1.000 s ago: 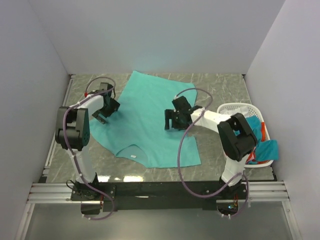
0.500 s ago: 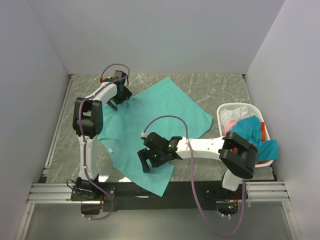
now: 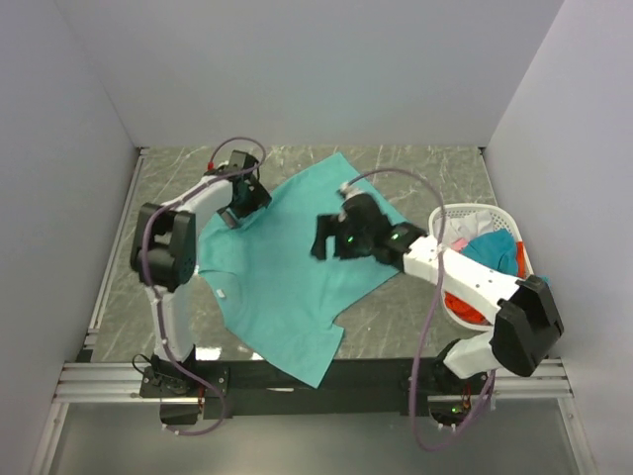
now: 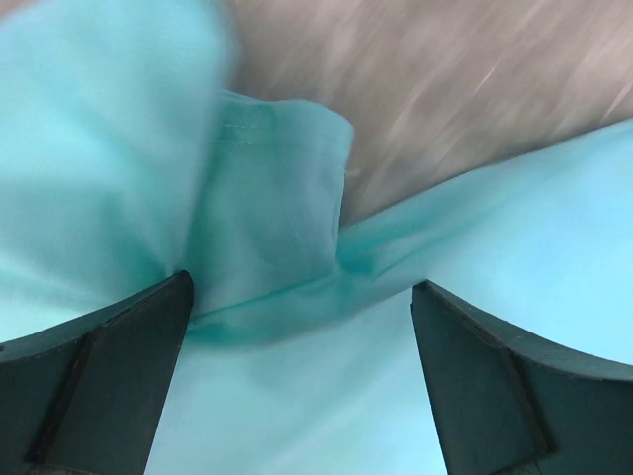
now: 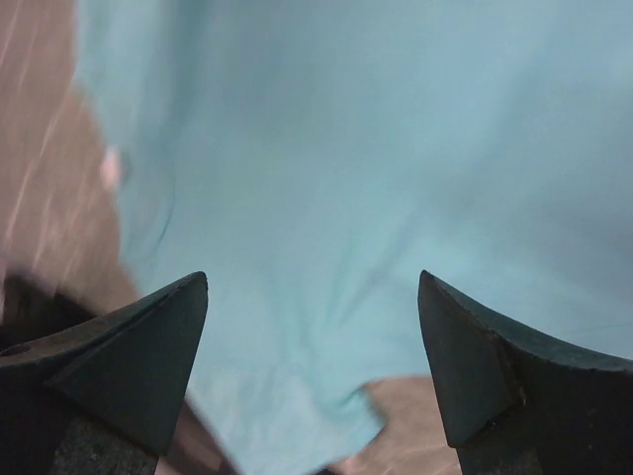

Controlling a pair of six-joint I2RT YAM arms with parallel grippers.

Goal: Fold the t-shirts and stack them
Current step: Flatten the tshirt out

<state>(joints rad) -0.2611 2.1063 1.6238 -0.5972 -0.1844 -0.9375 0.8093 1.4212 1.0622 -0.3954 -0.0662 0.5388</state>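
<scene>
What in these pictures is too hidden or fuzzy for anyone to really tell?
- Top view: the right arm crosses the laundry basket, so the shirts piled inside cannot be counted.
- Top view: the left gripper and right gripper cover the teal t-shirt cloth under them.
- Both wrist views: motion blur; whether either gripper touches the cloth cannot be told.

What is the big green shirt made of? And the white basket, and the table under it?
The teal t-shirt looks like soft matte cloth, maybe cotton knit: it creases, folds over and shows a stitched hem. The white basket seems to be hard plastic, with a lattice of holes. The table looks like grey veined stone, though it may be printed.
</scene>
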